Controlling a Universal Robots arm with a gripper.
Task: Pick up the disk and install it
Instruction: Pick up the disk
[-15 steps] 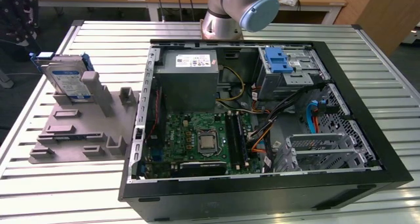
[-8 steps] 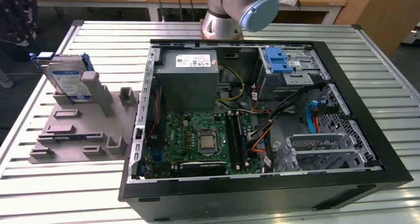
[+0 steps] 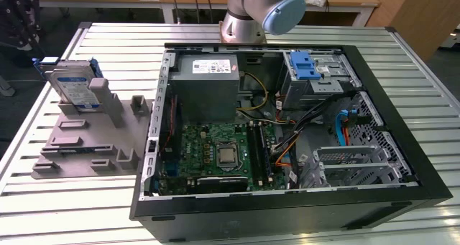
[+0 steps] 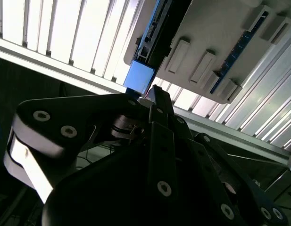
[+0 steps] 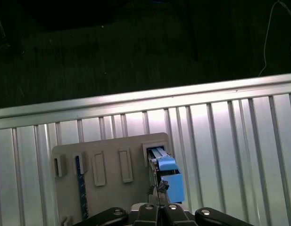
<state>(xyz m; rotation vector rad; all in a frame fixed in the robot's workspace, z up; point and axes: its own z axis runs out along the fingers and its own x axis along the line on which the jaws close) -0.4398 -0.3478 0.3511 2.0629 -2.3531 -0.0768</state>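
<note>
The disk (image 5: pixel 165 165) stood edge-up in its holder (image 5: pixel 110 143), long axis pointing at the tool (image 5: pixel 157 192), close at its blue end; the tool was shut.

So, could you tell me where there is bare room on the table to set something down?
Bare slats lie on the table next to the grey holder, at the exterior view's lower left, and in a strip beside the computer case on the exterior view's right. Crowded: inside the case, with cables, and around the disk standing in the holder.
</note>
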